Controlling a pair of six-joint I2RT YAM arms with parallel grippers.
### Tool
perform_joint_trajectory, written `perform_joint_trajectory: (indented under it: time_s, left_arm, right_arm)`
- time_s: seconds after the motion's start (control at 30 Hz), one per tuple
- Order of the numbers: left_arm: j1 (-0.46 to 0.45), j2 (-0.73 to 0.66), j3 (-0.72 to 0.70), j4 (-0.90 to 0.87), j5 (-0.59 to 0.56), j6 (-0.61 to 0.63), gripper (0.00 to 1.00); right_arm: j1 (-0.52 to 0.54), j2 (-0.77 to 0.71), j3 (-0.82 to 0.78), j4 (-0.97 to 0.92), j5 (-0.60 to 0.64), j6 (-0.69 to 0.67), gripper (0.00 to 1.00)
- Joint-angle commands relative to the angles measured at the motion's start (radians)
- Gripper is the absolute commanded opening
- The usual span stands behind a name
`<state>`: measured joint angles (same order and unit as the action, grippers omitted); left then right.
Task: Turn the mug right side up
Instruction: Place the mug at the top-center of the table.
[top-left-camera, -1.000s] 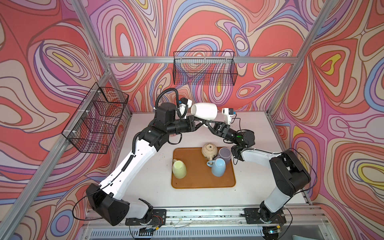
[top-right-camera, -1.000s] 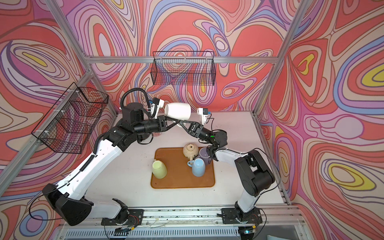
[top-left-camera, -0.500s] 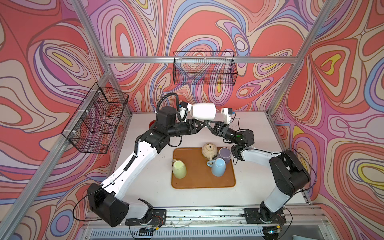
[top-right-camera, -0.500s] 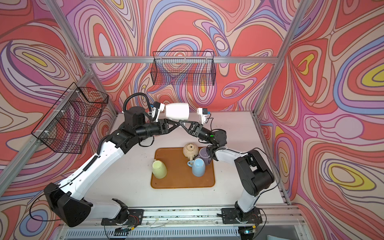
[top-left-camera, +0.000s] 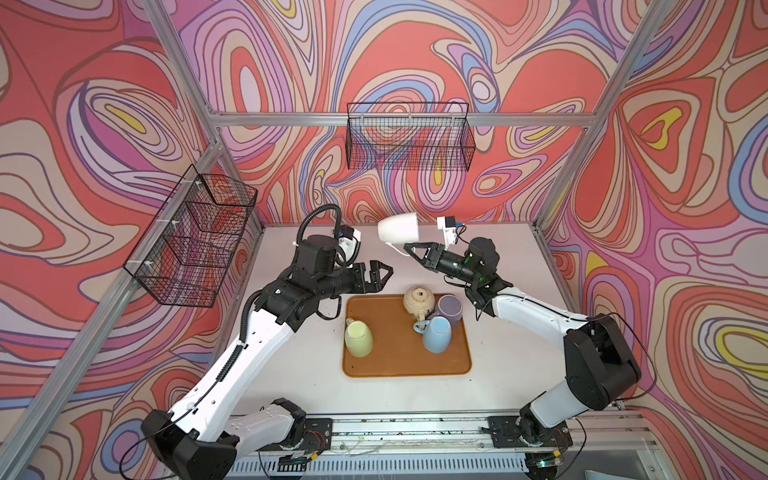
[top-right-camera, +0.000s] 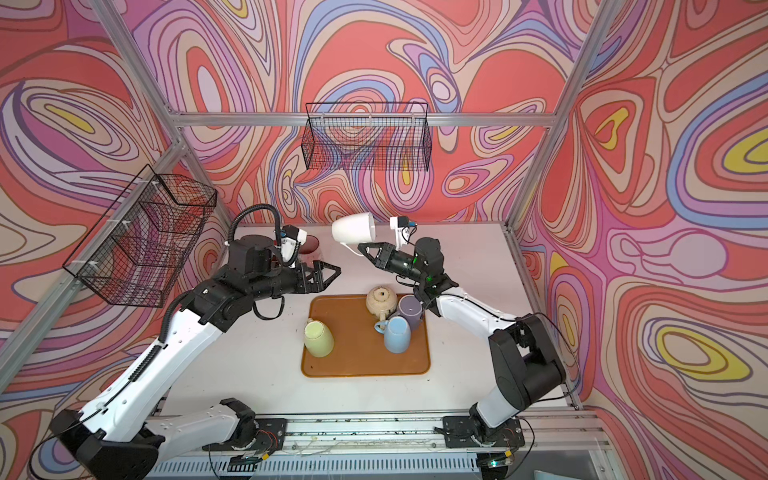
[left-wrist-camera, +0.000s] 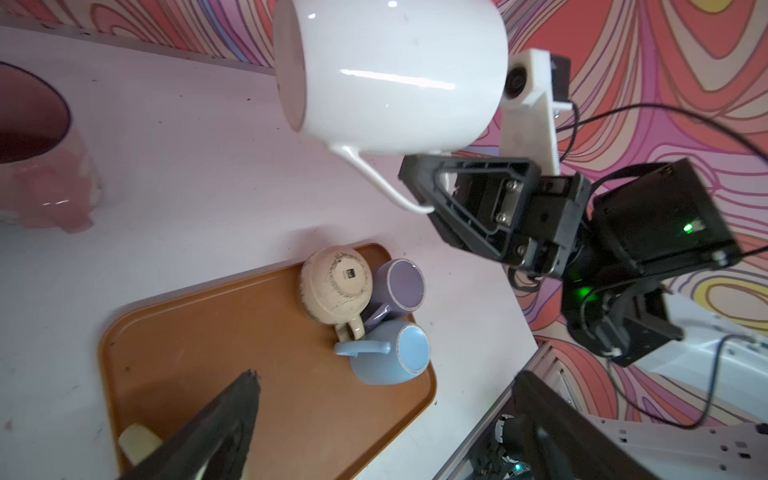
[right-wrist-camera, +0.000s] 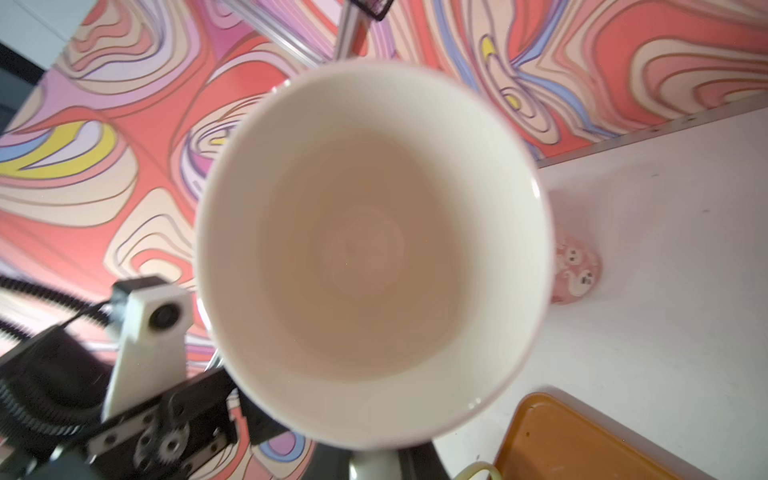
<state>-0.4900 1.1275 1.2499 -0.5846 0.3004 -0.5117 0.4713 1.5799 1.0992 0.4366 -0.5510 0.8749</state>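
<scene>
mug (top-left-camera: 398, 227) sideways, mouth toward right gripper (top-left-camera: 411, 249)

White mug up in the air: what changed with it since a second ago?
The left gripper let go of the white ceramic mug, opened its jaws and pulled back toward its own side. The right gripper, shut on the mug's thin handle, now holds it alone. Everything on the brown plastic tray stayed put.
</scene>
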Motion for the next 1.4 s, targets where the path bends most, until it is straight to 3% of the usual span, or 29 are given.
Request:
perform_joint_trajectory:
  time_s: [0.0, 0.17, 0.37, 0.67, 0.8, 1.37]
  left_arm:
    - [0.005, -0.045, -0.031, -0.155, -0.165, 0.066, 1.00]
    - [0.004, -0.130, -0.093, -0.217, -0.324, 0.067, 1.00]
    - [0.004, -0.188, -0.151, -0.299, -0.477, 0.038, 1.00]
    - [0.005, -0.332, -0.300, -0.318, -0.585, 0.042, 1.00]
    - [0.004, -0.367, -0.321, -0.319, -0.566, 0.048, 1.00]
    - [0.005, -0.394, -0.336, -0.296, -0.548, 0.087, 1.00]
  right_arm:
    - [0.029, 0.008, 0.152, -0.410, 0.193, -0.269, 0.00]
    - [0.106, 0.177, 0.413, -0.717, 0.415, -0.435, 0.00]
    - [0.183, 0.434, 0.746, -0.976, 0.615, -0.529, 0.00]
    - [0.241, 0.788, 1.202, -1.227, 0.772, -0.603, 0.00]
    - [0.250, 0.880, 1.298, -1.247, 0.815, -0.618, 0.00]
    - [0.260, 1.041, 1.406, -1.139, 0.800, -0.675, 0.00]
